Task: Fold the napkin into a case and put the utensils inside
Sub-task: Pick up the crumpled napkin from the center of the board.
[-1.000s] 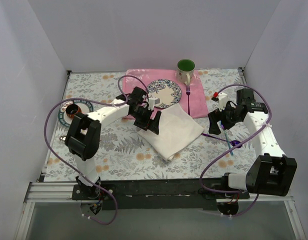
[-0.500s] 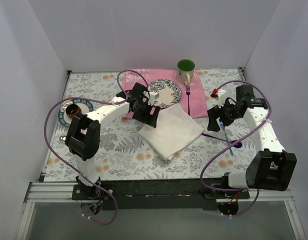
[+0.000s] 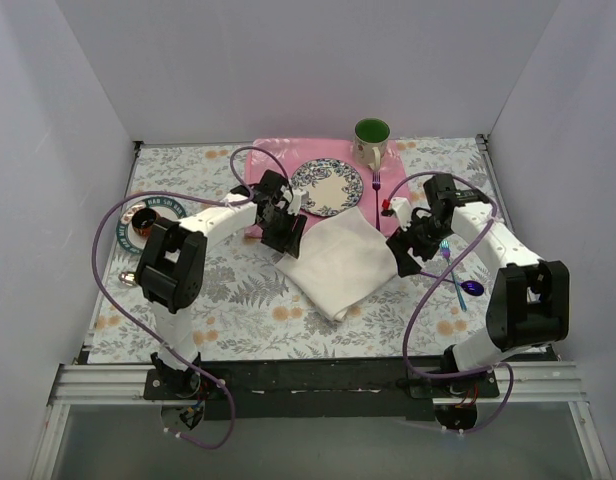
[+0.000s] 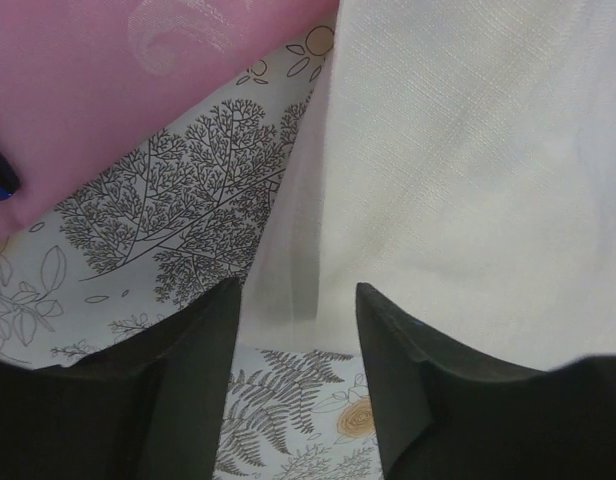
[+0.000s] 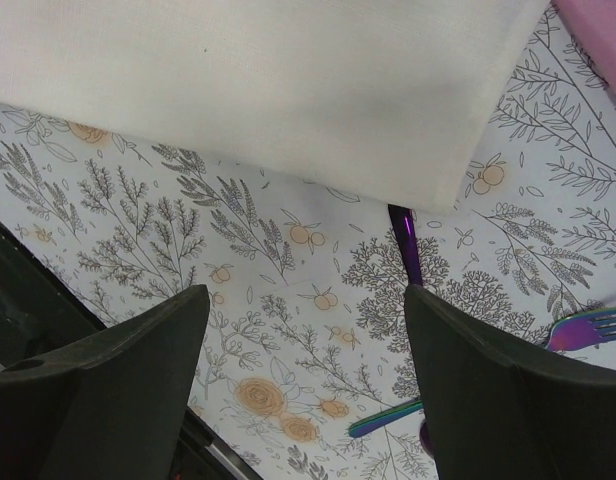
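Observation:
The cream-white napkin [image 3: 343,262] lies folded in a diamond on the floral tablecloth, its far corner over the pink placemat [image 3: 396,212]. My left gripper [image 3: 287,238] is closing at the napkin's left edge; in the left wrist view the cloth [image 4: 468,180] runs just ahead of the gap between my fingers [image 4: 183,385]. My right gripper [image 3: 403,258] is open and empty over the tablecloth by the napkin's right corner [image 5: 458,185]. The iridescent utensils [image 3: 458,285] lie to its right; fork tines [image 5: 588,325] and a teal-blue handle [image 5: 388,418] show in the right wrist view.
A patterned plate [image 3: 328,187], a dark purple fork [image 3: 376,185] and a green mug [image 3: 371,140] sit on the placemat. A dark purple handle [image 5: 408,245] pokes out from the napkin's corner. A small dark cup on a coaster [image 3: 143,218] stands far left. White walls enclose the table.
My right arm has swung left from above the utensils to the napkin's right corner. My left gripper has drawn back toward the napkin's far-left edge, and the cloth lies as before.

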Controlling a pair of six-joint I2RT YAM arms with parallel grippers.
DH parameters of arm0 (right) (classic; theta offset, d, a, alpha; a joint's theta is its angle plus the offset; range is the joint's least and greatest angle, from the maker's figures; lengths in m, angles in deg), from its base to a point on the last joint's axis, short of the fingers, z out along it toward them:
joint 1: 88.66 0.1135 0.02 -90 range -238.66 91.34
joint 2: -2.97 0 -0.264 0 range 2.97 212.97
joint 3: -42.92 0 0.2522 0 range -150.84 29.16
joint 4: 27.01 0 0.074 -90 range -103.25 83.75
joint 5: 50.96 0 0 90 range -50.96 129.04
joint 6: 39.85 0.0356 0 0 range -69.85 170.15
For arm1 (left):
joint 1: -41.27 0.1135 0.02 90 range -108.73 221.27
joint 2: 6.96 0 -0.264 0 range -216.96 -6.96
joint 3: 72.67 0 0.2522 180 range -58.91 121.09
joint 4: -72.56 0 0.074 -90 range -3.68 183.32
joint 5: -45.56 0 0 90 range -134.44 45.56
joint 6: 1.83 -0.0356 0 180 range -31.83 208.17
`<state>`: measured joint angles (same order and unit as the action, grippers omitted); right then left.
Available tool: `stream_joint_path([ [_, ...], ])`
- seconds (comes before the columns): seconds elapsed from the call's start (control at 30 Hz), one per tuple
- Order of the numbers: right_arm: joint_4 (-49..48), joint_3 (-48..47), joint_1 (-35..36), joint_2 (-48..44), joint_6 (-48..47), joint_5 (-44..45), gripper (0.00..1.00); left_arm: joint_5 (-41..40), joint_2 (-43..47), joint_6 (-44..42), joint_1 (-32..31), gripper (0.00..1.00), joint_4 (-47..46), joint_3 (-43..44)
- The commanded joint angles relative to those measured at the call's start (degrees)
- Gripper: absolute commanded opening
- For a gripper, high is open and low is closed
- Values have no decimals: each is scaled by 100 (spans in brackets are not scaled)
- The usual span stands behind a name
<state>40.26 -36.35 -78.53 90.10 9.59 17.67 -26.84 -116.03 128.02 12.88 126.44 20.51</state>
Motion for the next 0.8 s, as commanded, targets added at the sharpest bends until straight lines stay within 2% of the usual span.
stream_joint_path([
  [0.0, 1, -303, 15, 5, -14, -8, 88, 348, -61, -179, -18, 40, 92, -128],
  [0.03, -8, -408, 15, 14, 4, -8, 88, 375, -78, -232, -10, 37, 197, -180],
  [0.2, -69, -743, 15, 163, 179, -192, 89, 323, 244, -986, -18, 1, 523, -979],
  [0.4, -210, -1462, 15, 576, 478, -1044, 88, 24, 1089, -1953, -18, 0, 515, -1981],
  [0.53, -473, -1911, 103, 901, 890, -1501, 80, -300, 1468, -2314, 8, 0, 383, -2123],
  [0.77, -746, -2659, 778, 1657, 1216, -1625, 77, 15, 1854, -3596, 17, 0, 673, -2044],
])
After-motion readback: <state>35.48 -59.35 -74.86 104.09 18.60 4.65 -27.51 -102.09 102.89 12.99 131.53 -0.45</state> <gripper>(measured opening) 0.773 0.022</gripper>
